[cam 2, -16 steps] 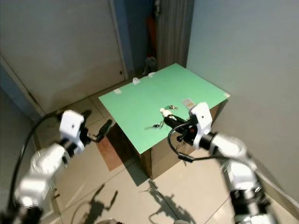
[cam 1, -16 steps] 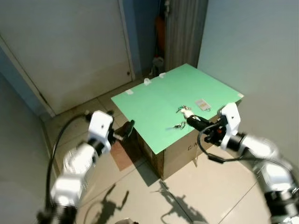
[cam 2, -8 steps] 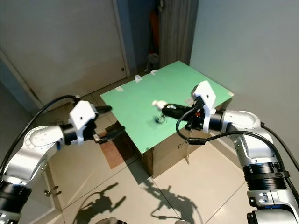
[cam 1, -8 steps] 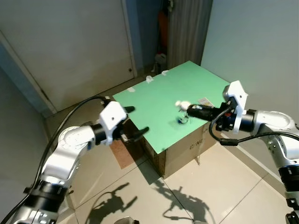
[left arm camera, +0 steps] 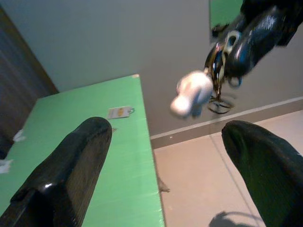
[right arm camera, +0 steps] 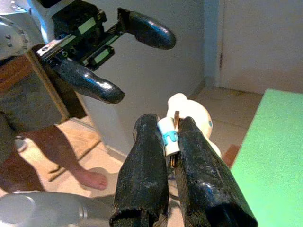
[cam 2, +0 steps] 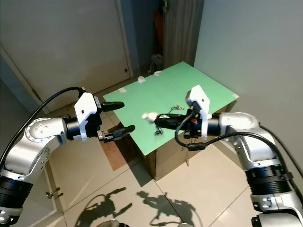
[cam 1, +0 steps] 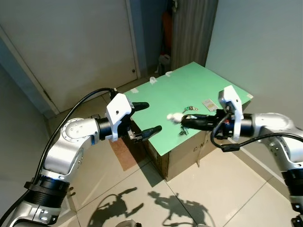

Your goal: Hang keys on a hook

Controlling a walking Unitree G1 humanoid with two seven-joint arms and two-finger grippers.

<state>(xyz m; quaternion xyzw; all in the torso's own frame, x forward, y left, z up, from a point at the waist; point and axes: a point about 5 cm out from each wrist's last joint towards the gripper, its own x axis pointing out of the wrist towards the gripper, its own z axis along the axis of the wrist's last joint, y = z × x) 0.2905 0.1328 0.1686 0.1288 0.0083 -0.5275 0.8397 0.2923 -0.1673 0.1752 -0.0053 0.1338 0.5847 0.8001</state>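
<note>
Silver arms, black cables, glossy fingers

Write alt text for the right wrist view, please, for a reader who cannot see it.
The right gripper pinches a key bunch with a white charm. Opposite it, the left gripper is open. A green table edge and a person's bare foot are nearby.

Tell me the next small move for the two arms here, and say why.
Probably ease the open left pincer toward the keys and close on them. The right pincer is shut on the keys and holds them out over the corner of the green tabletop, with the white charm dangling. The left pincer's fingers face it, a gap apart. I can't pick out a hook.
</note>
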